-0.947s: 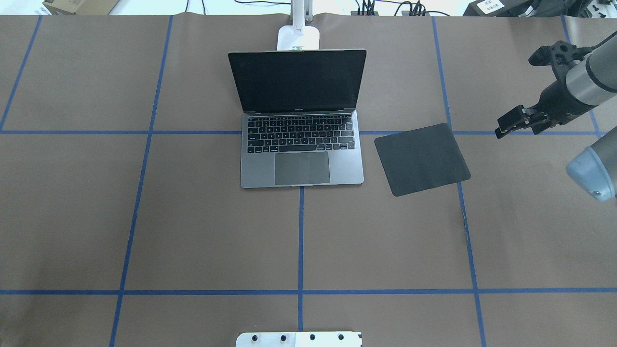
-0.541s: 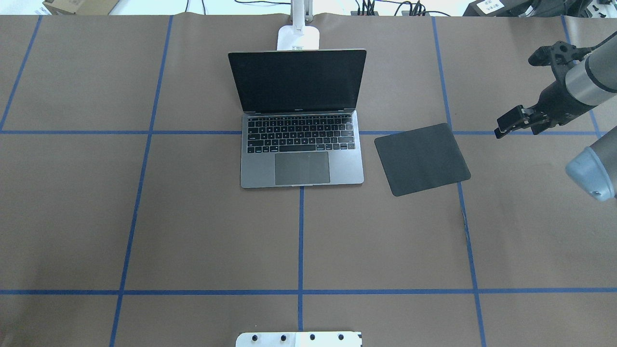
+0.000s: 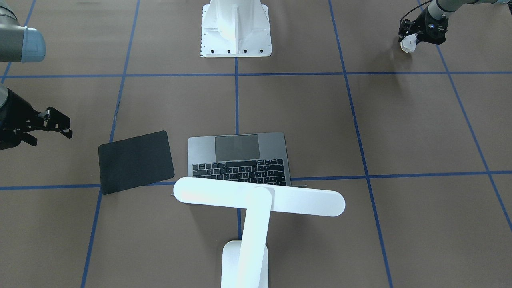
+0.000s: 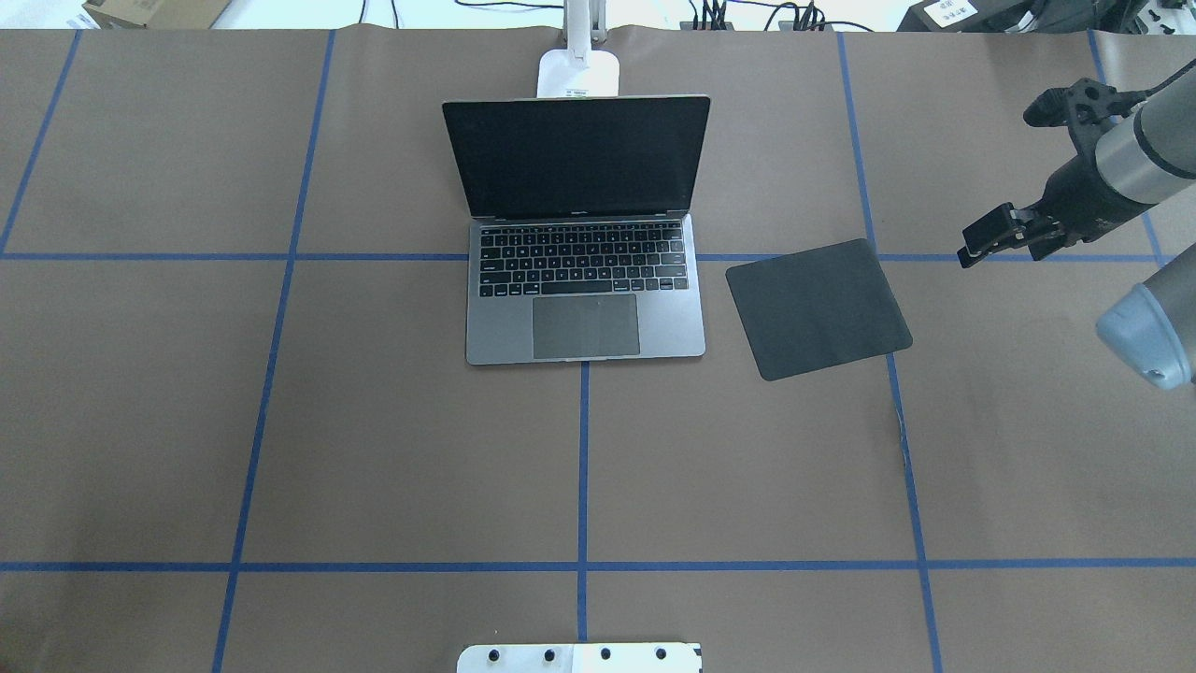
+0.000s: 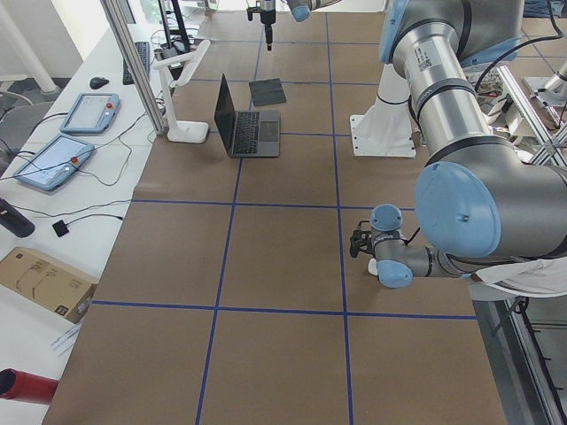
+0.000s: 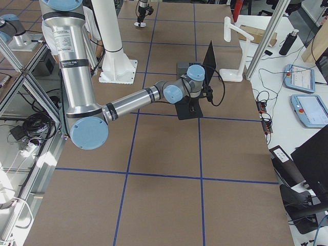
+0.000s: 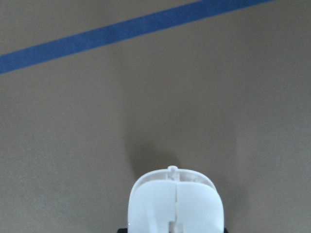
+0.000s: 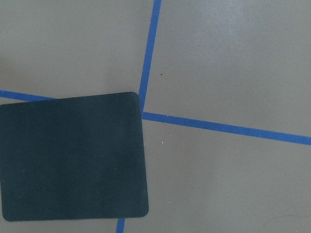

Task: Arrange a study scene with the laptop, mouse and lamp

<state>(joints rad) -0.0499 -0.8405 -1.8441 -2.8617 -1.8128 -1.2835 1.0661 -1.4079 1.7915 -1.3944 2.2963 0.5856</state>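
Dangling low over the table (image 3: pixel 400 120), the mouse (image 7: pixel 175 204) is pinched in the left hand (image 3: pixel 412 38), well apart from the laptop's (image 3: pixel 240 154) front, toward the robot's left. The lamp (image 3: pixel 260 200) stands behind the laptop, the mouse pad (image 3: pixel 136 160) beside it, the right hand (image 3: pixel 46 130) beyond, spread open

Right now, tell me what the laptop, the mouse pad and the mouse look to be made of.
Laptop: dark-grey shell, evenly matte with a soft sheen, likely metal.
Mouse pad: thin, dull black sheet without glare, perhaps fabric or rubber; cannot tell which.
Mouse: smooth, glossy white shell with a moulded centre seam, likely hard plastic.
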